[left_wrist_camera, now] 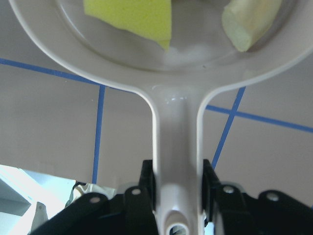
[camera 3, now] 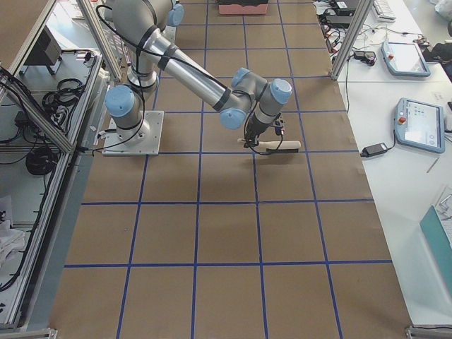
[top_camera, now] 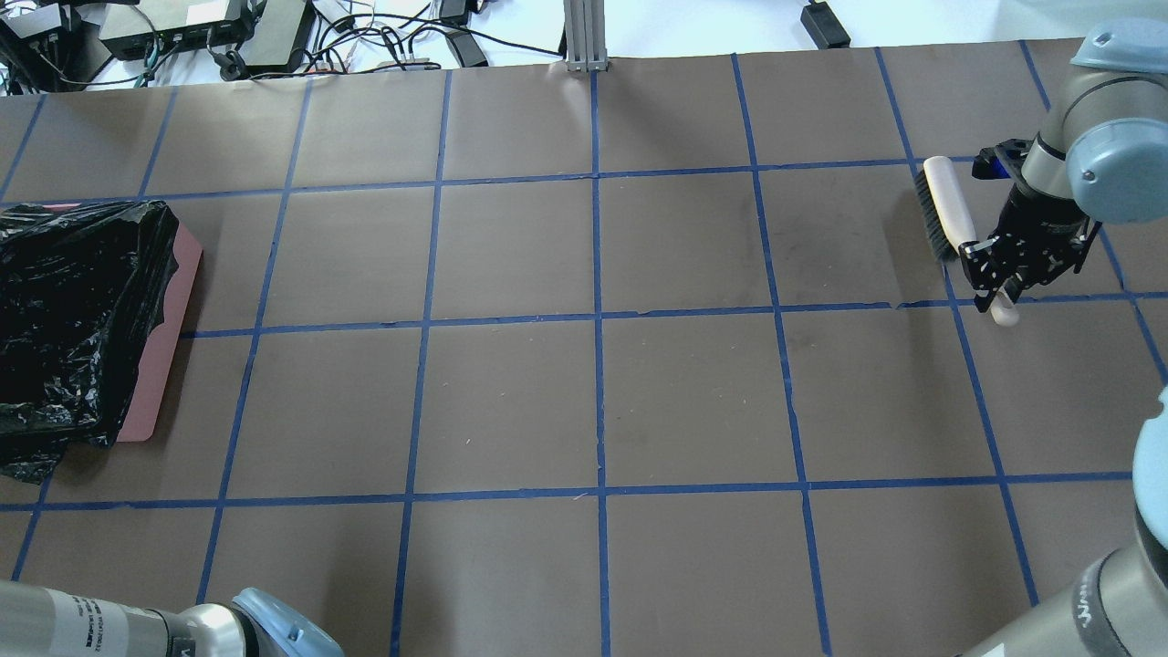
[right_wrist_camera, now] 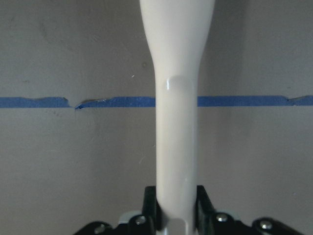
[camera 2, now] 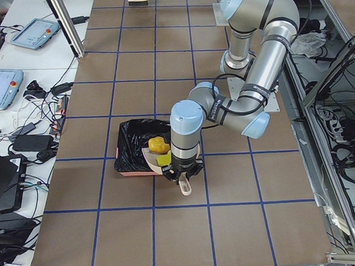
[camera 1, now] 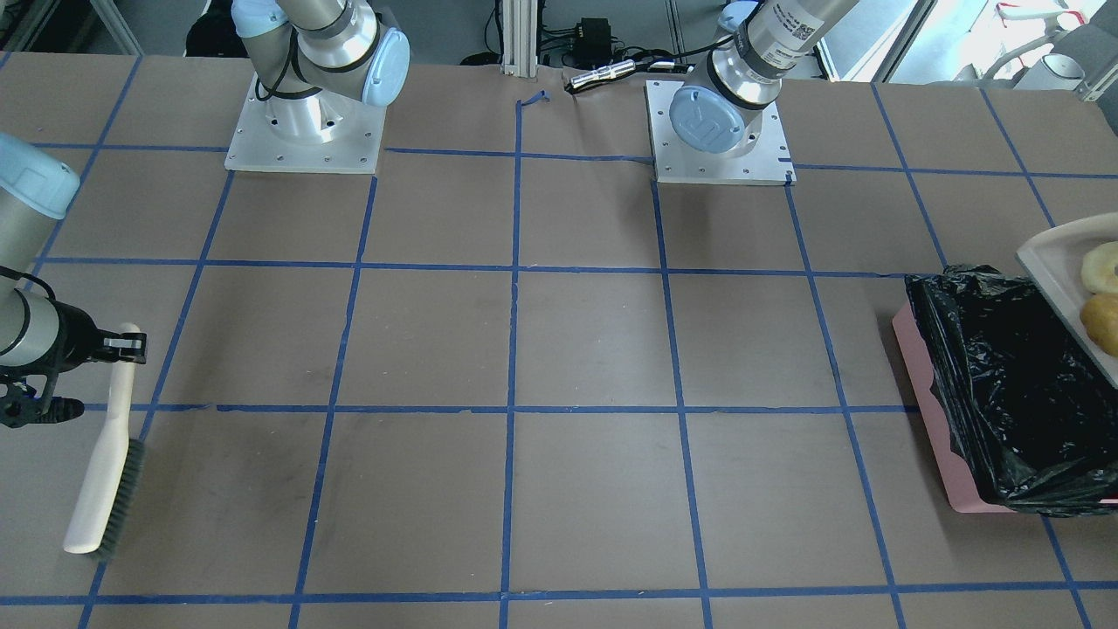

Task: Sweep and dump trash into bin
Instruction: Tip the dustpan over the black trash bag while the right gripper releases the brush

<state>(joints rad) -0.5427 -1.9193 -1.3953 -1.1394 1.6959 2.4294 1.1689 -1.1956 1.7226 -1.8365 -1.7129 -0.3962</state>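
Beige dustpan handle clamped in left hand, pan over bin; right hand grips brush.

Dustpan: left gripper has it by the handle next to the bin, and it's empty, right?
Not empty. The left wrist view shows a yellow sponge and a pale slice in the dustpan; the front view adds a potato. The left gripper does hold its handle next to the bin.

Three pieces of trash: one slice, one potato, one sponge. One dustpan, one bin, one brush. Two arms, the left arm and the right arm. Two grippers, the left gripper and the right gripper.
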